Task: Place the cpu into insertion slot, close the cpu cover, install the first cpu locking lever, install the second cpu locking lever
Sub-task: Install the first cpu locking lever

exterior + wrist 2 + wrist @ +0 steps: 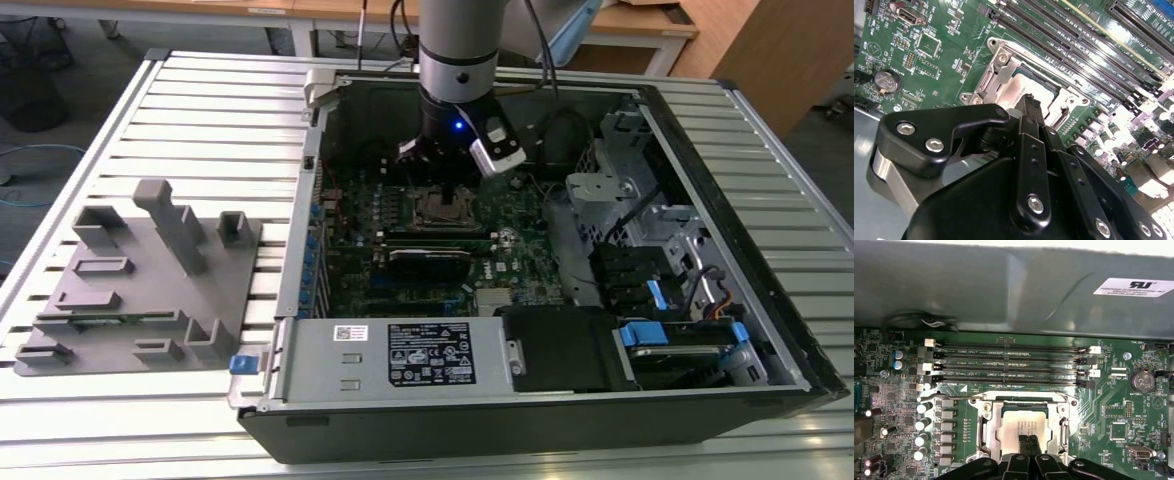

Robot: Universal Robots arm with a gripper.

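Observation:
The cpu (1021, 424) lies flat in the insertion slot (445, 208) of the green motherboard, its dull silver top showing through a square window. The cpu cover (991, 432) is a metal frame lying down around it, seen also in the second wrist view as the cover (990, 75) around the cpu (1013, 92). My gripper (1028, 441) hangs straight over the chip with its two black fingers pressed together, tips at or just above the chip's top. Nothing shows between the fingers (1026, 107). From the exterior view my gripper (439, 186) is inside the open case above the socket.
Long black memory slots (1009, 365) run beside the socket, with the case wall behind them. A white-labelled power supply (400, 355) and drive bays (667, 270) fill the case's near and right parts. A grey fixture (134, 280) stands on the slatted table at the exterior view's left.

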